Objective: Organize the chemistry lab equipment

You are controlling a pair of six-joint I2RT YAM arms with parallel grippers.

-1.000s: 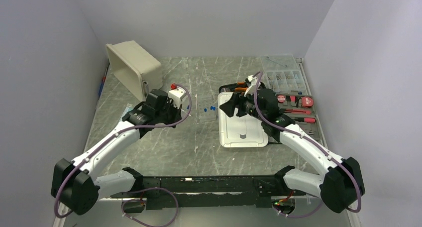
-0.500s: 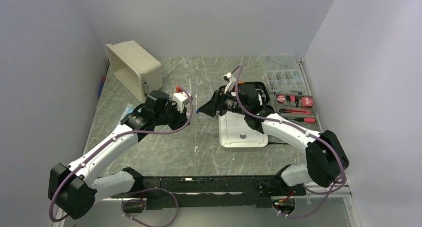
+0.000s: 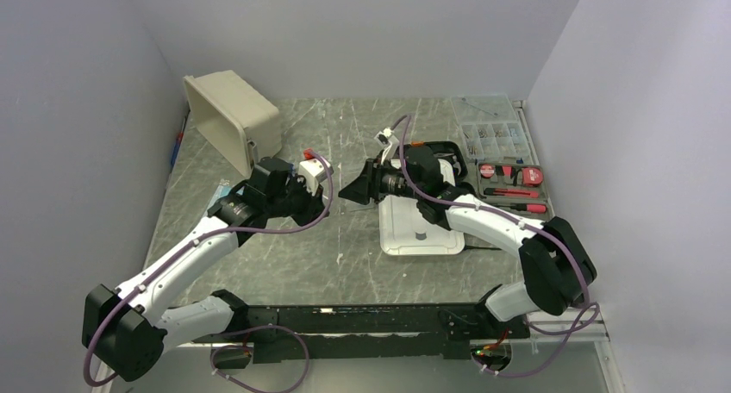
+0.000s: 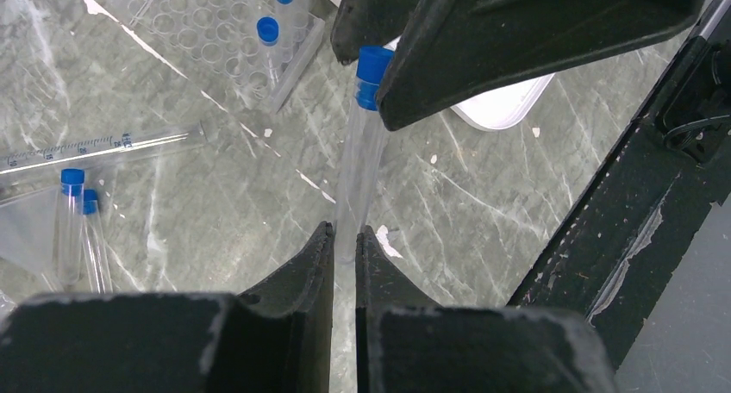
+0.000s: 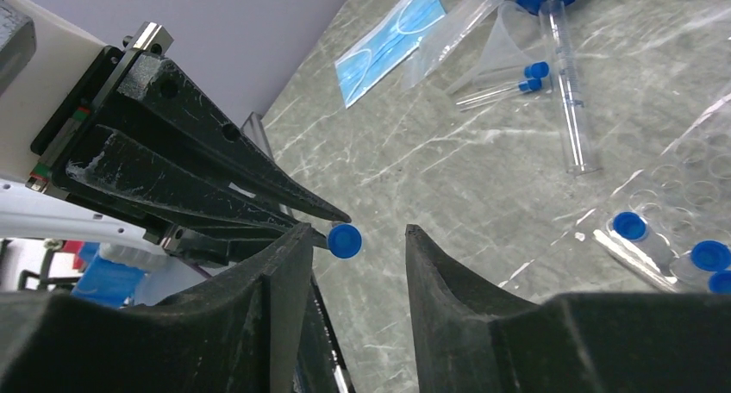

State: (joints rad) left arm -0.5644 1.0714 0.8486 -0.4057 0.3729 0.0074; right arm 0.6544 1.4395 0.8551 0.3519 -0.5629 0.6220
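Here's the left gripper point(image 4: 345, 233), jaws pinched narrow and clamped on the bottom end of a clear plastic test tube point(image 4: 358, 160). The tube is slim, see-through and looks empty. It is topped by a round blue screw cap point(image 5: 345, 240) and held off the green-grey marbled table point(image 3: 284, 255), over the table's middle and just left of the white rectangular tray point(image 3: 418, 229).

The right gripper point(image 5: 358, 229) faces it tip to tip. Its jaws stand partly apart with the cap sitting between them. The cap lies closer to one finger, and a gap shows on the other side, so there is no clamp on it here.

Down on the table beneath them, the flat clear perforated rack point(image 4: 198, 40) lies with rows of round holes, and a few blue-capped tubes point(image 4: 269, 40) are slotted in at one end. Beside it lies a long clear graduated measuring cylinder point(image 4: 103, 147). Two loose blue-capped tubes point(image 4: 69, 229) rest side by side next to a clear plastic funnel point(image 5: 509, 57). Farther toward the left edge a light-blue face mask point(image 5: 388, 44) lies flat.
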